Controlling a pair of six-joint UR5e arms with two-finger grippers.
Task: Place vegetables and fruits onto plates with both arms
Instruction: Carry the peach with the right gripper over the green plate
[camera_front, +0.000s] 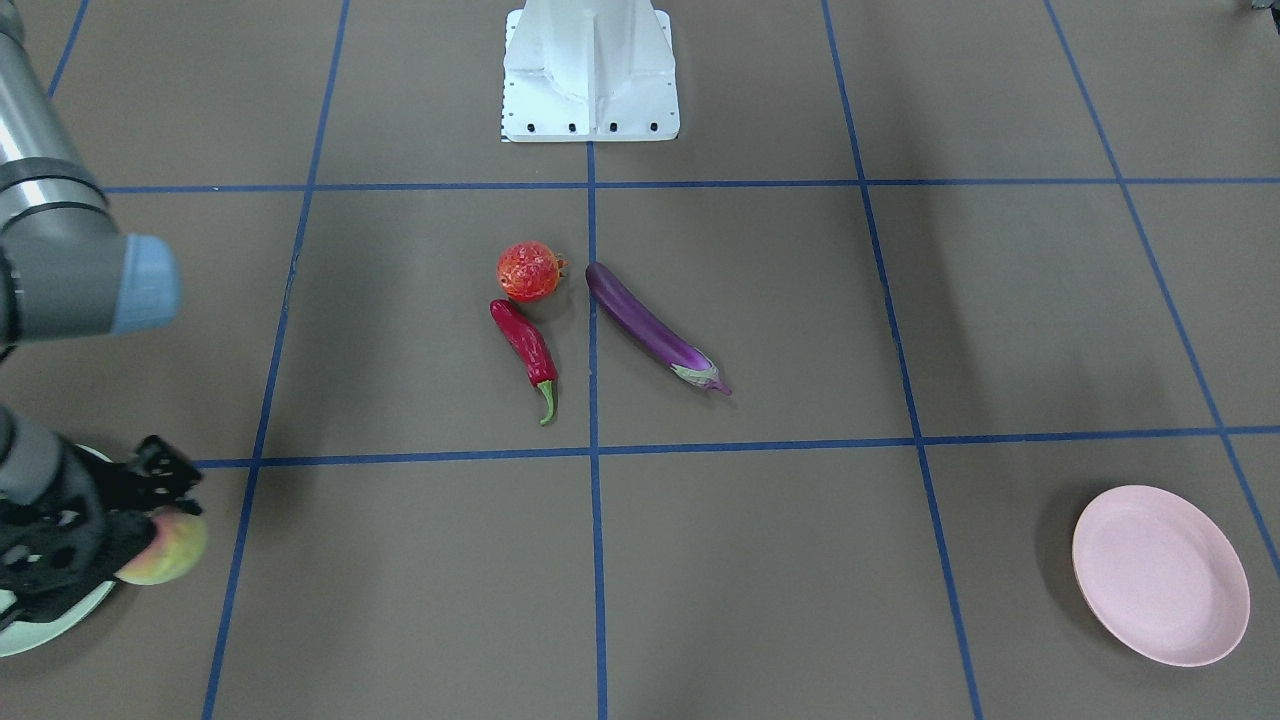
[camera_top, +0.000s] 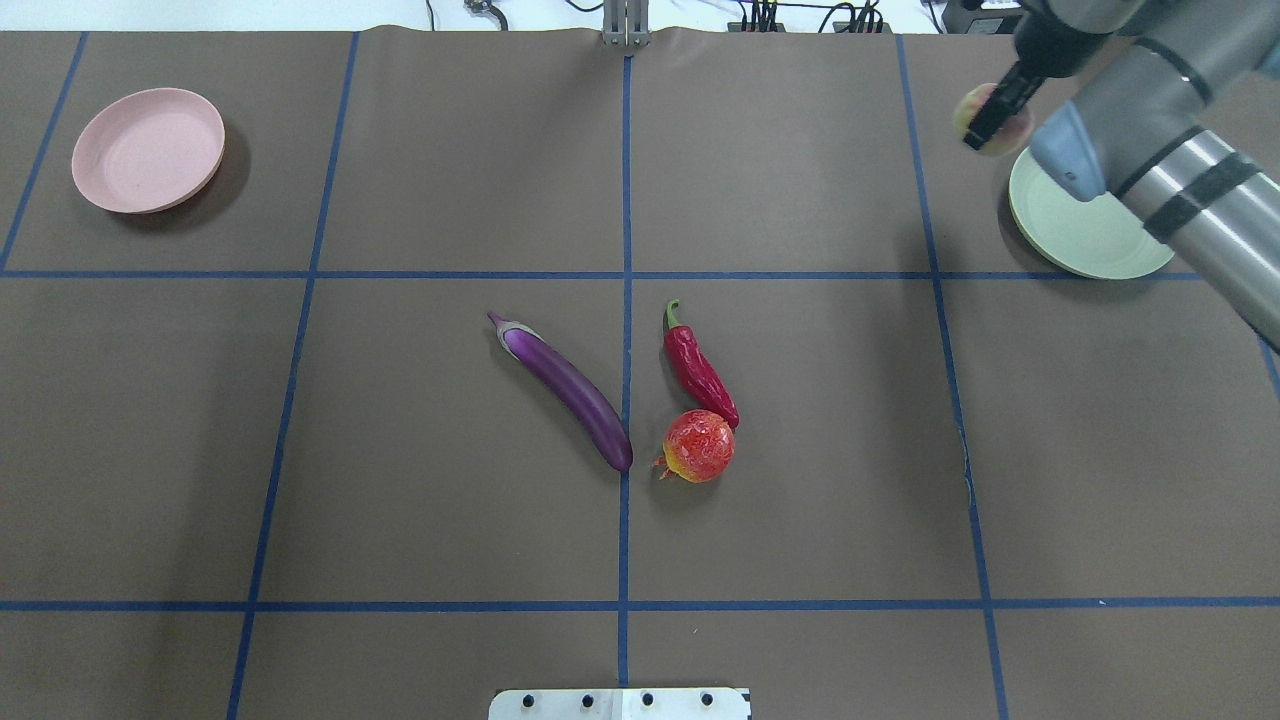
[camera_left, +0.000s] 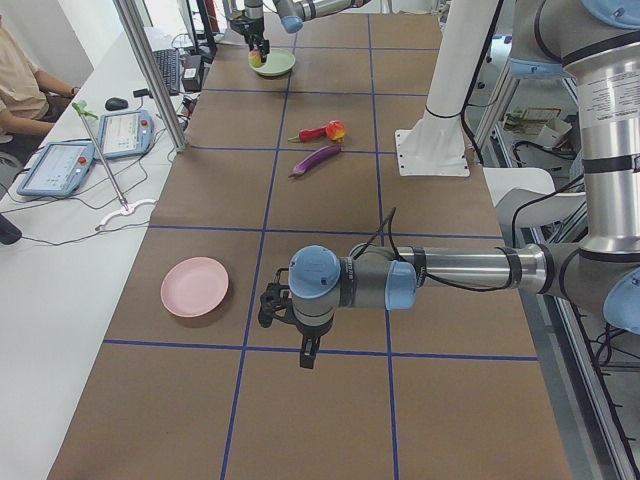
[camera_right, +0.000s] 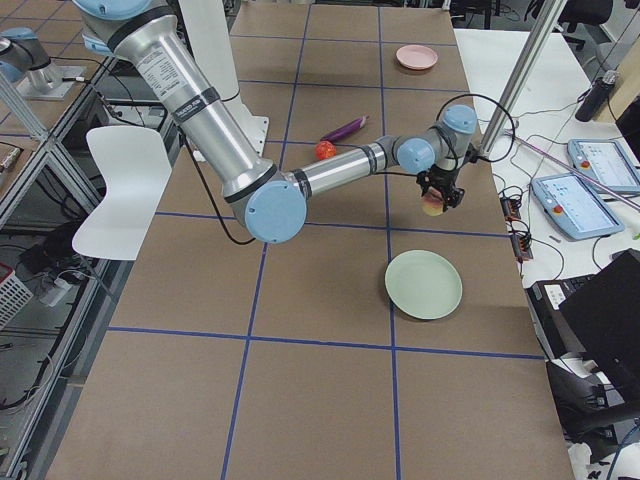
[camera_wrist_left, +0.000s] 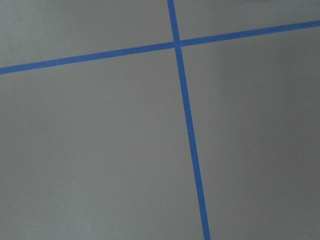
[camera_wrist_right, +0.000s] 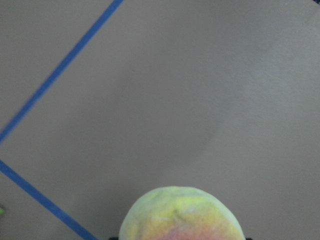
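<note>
My right gripper (camera_top: 990, 115) is shut on the yellow-green peach (camera_top: 1012, 128) and holds it above the table, just beside the far edge of the mint green plate (camera_top: 1085, 235). The peach fills the bottom of the right wrist view (camera_wrist_right: 182, 215). The purple eggplant (camera_top: 570, 390), red chili pepper (camera_top: 698, 368) and pomegranate (camera_top: 698, 446) lie together mid-table. The pink plate (camera_top: 148, 150) is bare at the far left. My left gripper (camera_left: 305, 348) shows only in the exterior left view, hovering near the pink plate (camera_left: 195, 286); it is open.
The white pedestal base (camera_front: 590, 70) stands at the robot's edge of the table. Blue tape lines (camera_wrist_left: 187, 125) grid the brown surface. An operator desk with tablets (camera_left: 60, 165) and a metal pole (camera_left: 150, 75) run along the table's far side.
</note>
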